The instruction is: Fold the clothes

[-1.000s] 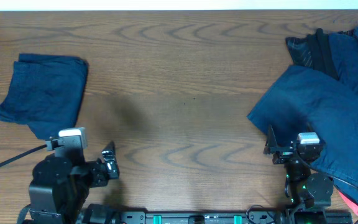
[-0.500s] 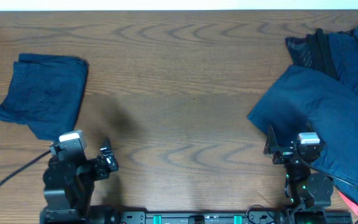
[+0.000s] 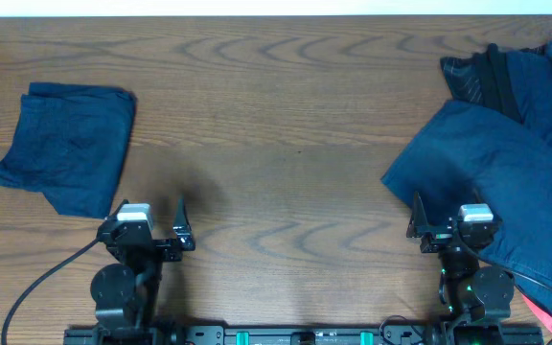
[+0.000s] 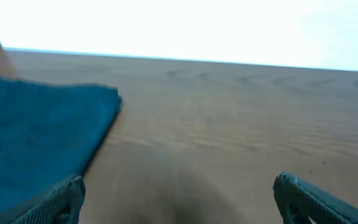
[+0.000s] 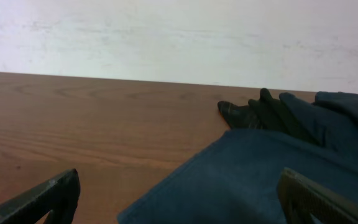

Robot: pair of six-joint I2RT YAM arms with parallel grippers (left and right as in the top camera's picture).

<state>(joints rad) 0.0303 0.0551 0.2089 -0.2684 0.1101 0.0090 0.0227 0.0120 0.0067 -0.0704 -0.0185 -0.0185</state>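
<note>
On the big brown table, the messy heap of dark blue clothes lies at the far right with its black stripy band at the back, and a small folded piece lies well apart at the far left. To do the next step well, the right gripper, which sits just beside the heap with its fingers spread wide and empty, should probably pinch one edge, pull that piece to the bare middle and smooth it flat. The left gripper is also spread wide and empty, so there are two grippers, one folded piece, one stripy band, and one heap whose pieces cannot be counted.
</note>
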